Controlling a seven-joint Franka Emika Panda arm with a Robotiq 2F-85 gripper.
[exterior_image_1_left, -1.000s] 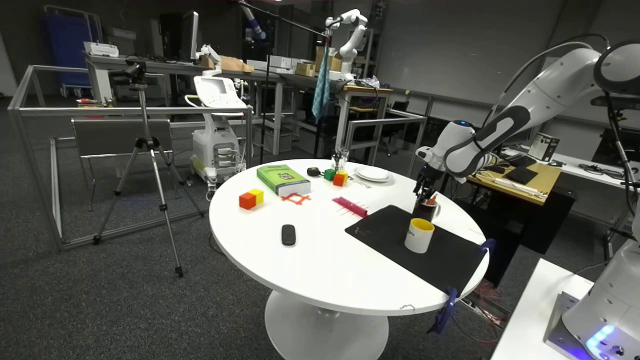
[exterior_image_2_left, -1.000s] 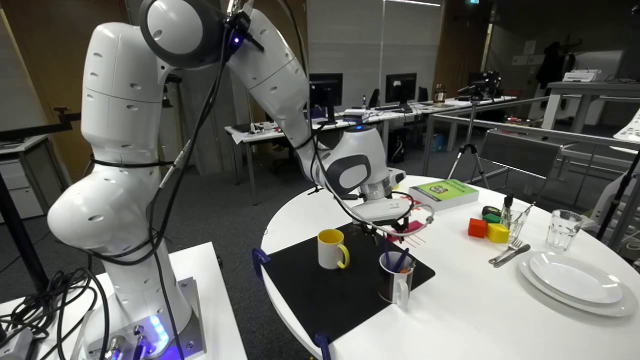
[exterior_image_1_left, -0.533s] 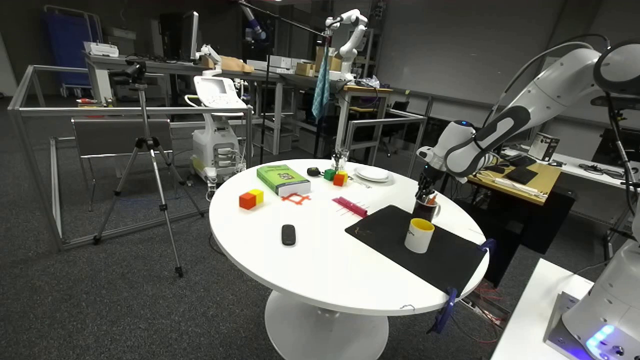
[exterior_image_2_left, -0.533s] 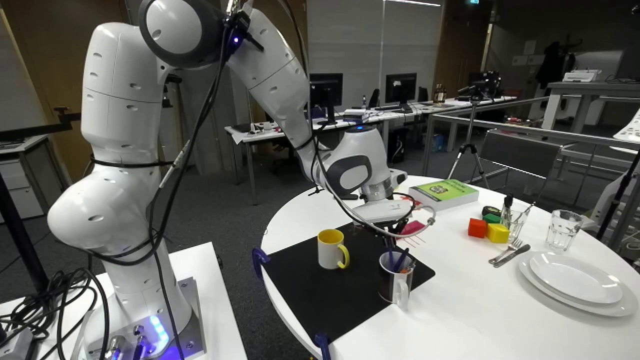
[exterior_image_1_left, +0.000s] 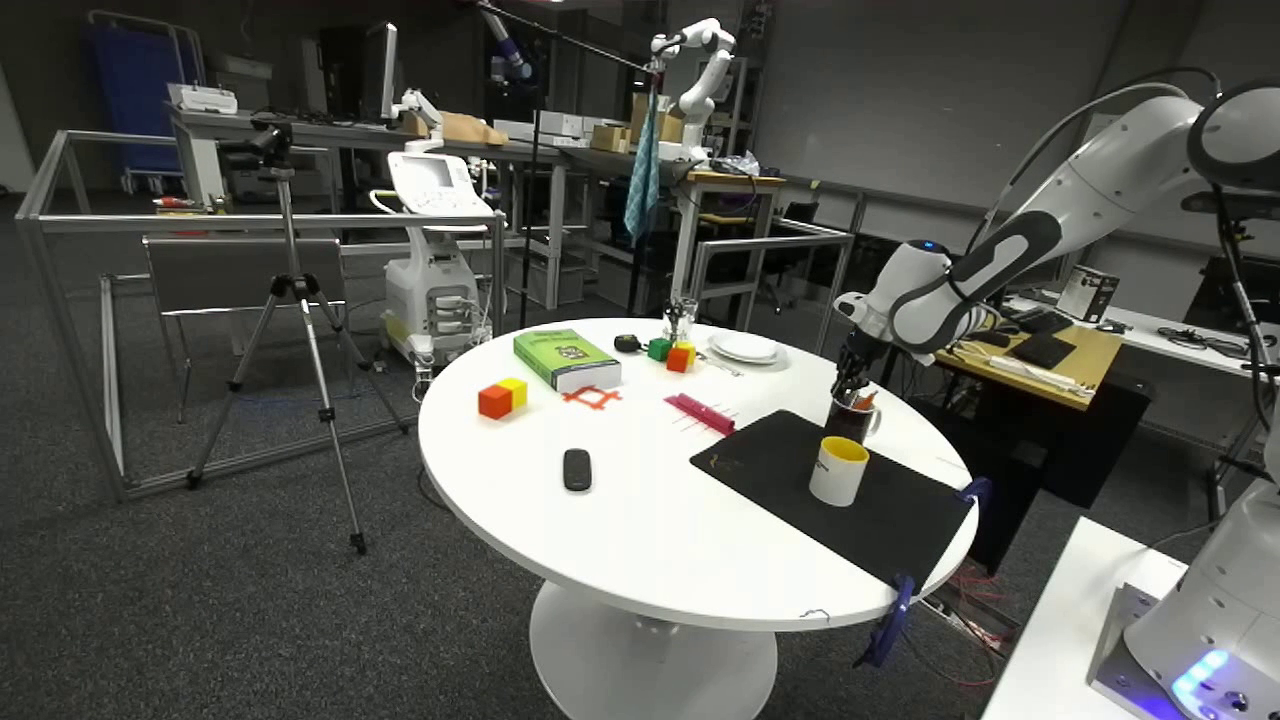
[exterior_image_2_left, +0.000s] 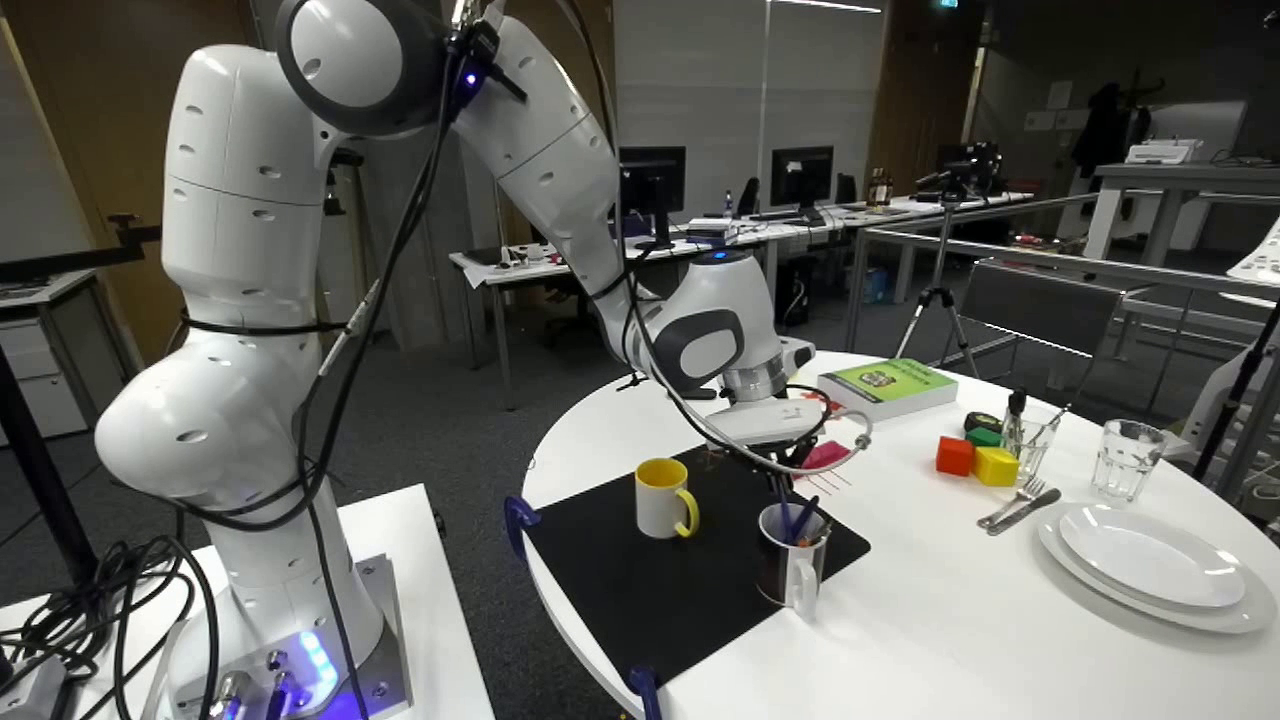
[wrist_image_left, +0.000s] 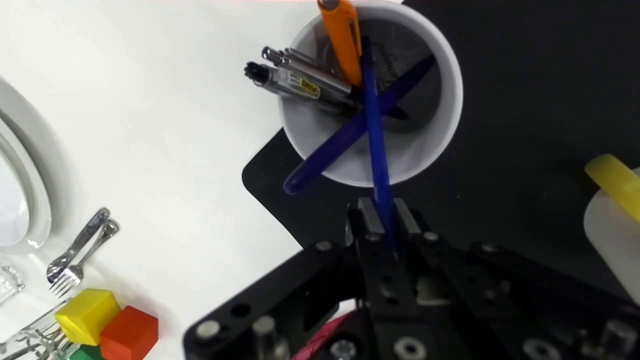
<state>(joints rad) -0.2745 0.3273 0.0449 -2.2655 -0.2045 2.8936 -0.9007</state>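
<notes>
My gripper (wrist_image_left: 386, 216) points down just above the rim of a pen mug (wrist_image_left: 452, 95), its jaws shut on the upper end of a blue pen (wrist_image_left: 376, 135). The pen's lower part is still inside that mug. Crossing under it leans a dark purple pen (wrist_image_left: 325, 152). An orange pen (wrist_image_left: 342, 42) and silver pens (wrist_image_left: 312, 75) also stand in the mug. In both exterior views the pen mug (exterior_image_2_left: 793, 560) sits upright at a corner of the black mat (exterior_image_2_left: 640, 590), its white handle facing outward. Beside it on the mat stands a white mug with a yellow inside (exterior_image_1_left: 838, 475).
White plates (exterior_image_2_left: 1150, 565), a fork and knife (exterior_image_2_left: 1020, 505), glasses (exterior_image_2_left: 1128, 460) and coloured cubes (exterior_image_2_left: 995, 466) share the round table (exterior_image_1_left: 640, 540). A green book (exterior_image_1_left: 568, 360), a black remote (exterior_image_1_left: 577, 470) and a pink object (exterior_image_1_left: 700, 413) lie farther off. Blue clamps (exterior_image_1_left: 890, 620) grip the edge.
A second ago the jaws stood apart around the blue pen; they have come together on it. The gripper has shifted very slightly; the mugs have stayed in place.
</notes>
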